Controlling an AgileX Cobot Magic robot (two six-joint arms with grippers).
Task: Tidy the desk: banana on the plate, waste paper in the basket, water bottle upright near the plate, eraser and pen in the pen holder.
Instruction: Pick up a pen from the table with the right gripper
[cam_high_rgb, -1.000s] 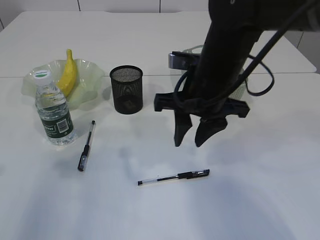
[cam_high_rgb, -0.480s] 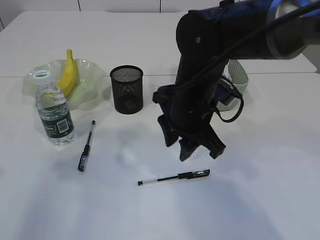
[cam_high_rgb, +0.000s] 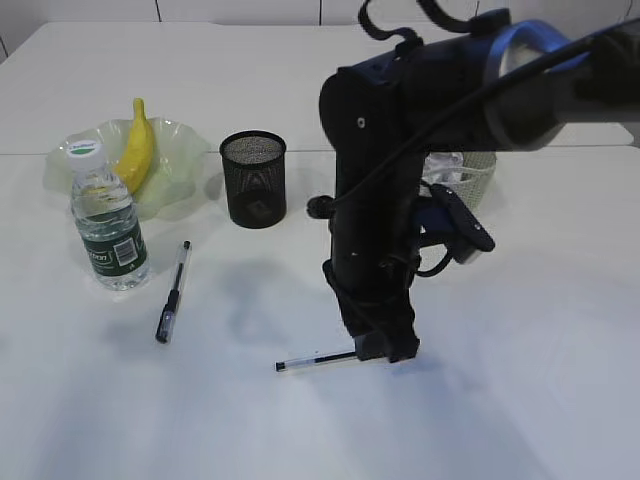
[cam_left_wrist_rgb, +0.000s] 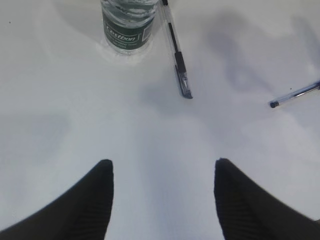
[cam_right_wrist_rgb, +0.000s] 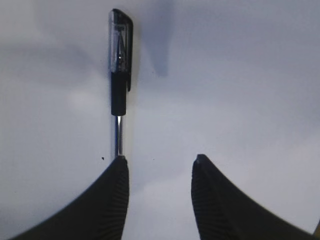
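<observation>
Now right fingers (cam_right_wrist_rgb: 112, 192) open beside pen (cam_right_wrist_rgb: 119, 75).

Looks like an office or lab w/ a desk setup: plain white tables (cam_high_rgb: 250, 80) pushed together, pale wall panels behind. Desk stuff on top: mesh pen holder (cam_high_rgb: 253, 179), pens (cam_high_rgb: 173, 292), water bottle (cam_high_rgb: 105, 217).

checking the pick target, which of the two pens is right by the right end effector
The pen in the middle of the desk, at the right end effector; the other pen lies beside the water bottle.
</observation>
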